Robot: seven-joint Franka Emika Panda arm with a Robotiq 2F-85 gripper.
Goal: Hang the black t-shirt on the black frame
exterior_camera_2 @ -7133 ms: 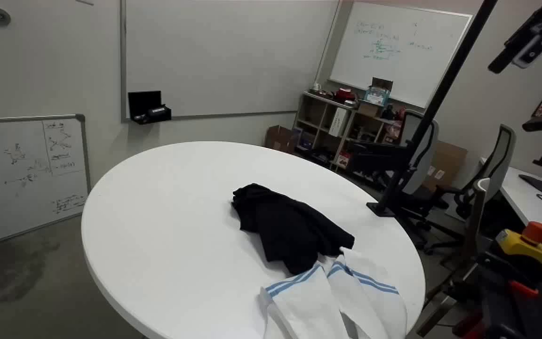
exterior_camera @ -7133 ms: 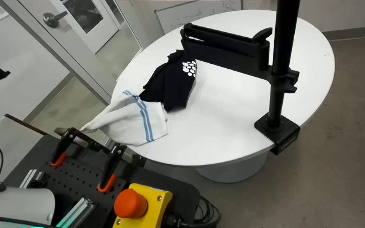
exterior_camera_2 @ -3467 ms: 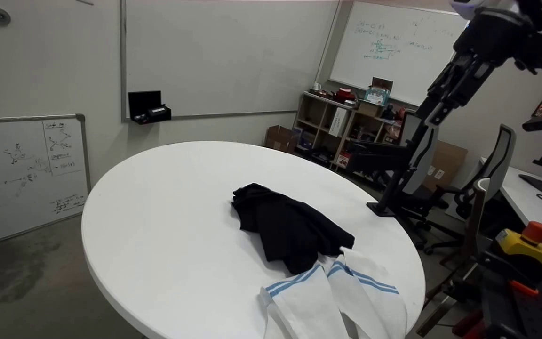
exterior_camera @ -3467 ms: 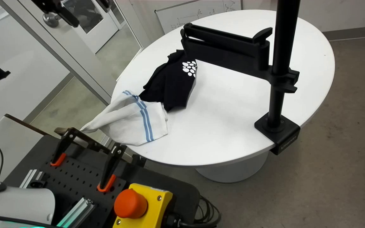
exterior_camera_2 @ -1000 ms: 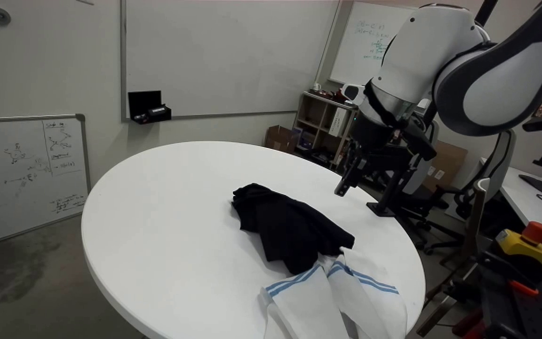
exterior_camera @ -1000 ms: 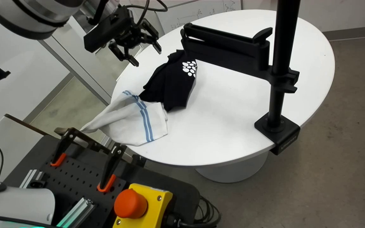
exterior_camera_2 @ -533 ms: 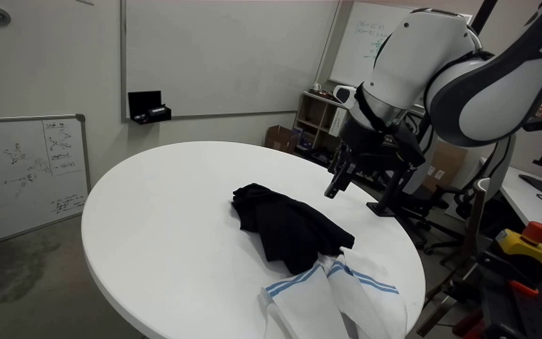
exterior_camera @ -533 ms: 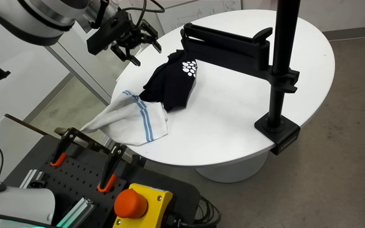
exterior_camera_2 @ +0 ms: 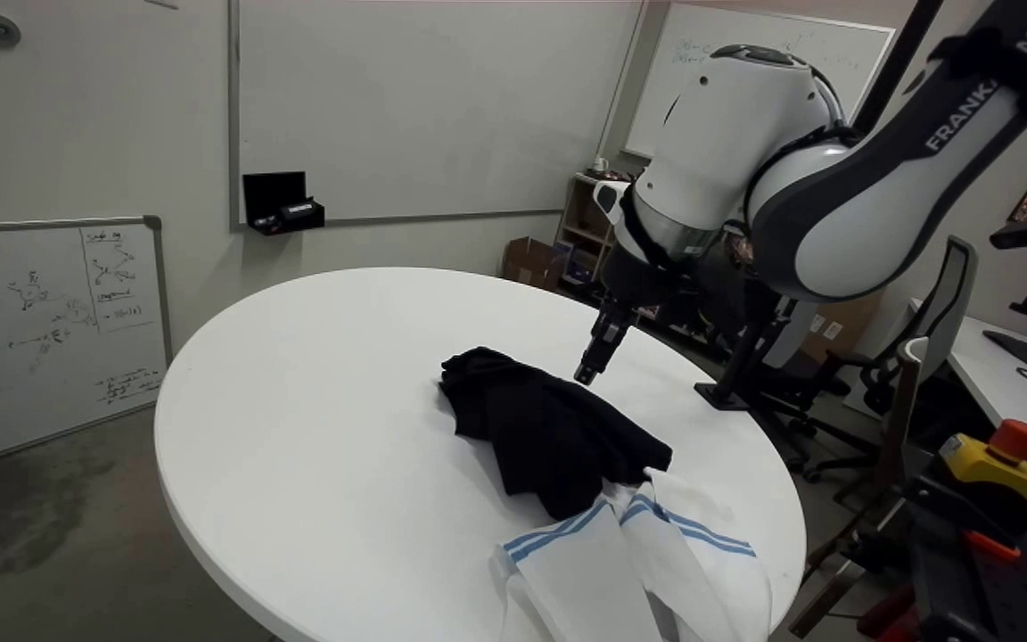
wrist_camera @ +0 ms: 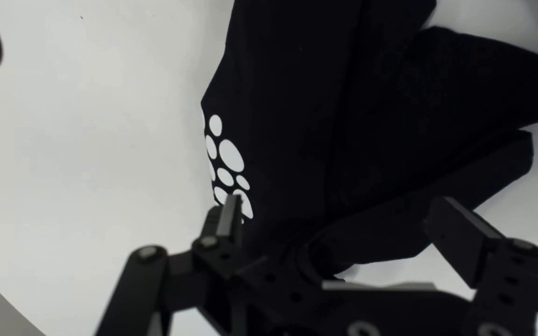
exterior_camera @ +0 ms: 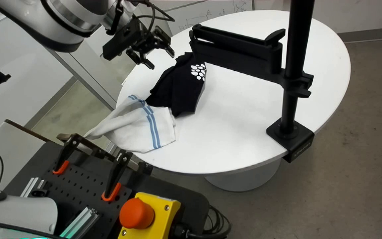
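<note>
Robot arm (exterior_camera_2: 799, 178) wears rounded white shell (exterior_camera_2: 727, 134), dotted with small dark holes (exterior_camera_2: 703, 80). Dark grey panel (exterior_camera_2: 888, 174) curves around white oval joint face (exterior_camera_2: 861, 245); pale capital lettering (exterior_camera_2: 959, 118) on it reads "FRANK" and "MIKA", bulky black wrap (exterior_camera_2: 999, 71) between. Silver band (exterior_camera_2: 678, 230) rings arm, black strap (exterior_camera_2: 640, 236) crossing it. Thin black cables (exterior_camera: 153, 15) in an exterior view loop above end effector (exterior_camera: 161, 60), itself black: boxy block (exterior_camera: 119, 40) at side, jointed linkage (wrist_camera: 182, 284) with pale round pin heads (wrist_camera: 147, 252), slim fingers (wrist_camera: 507, 275), flat pads (wrist_camera: 456, 238) edged in lighter grey.
</note>
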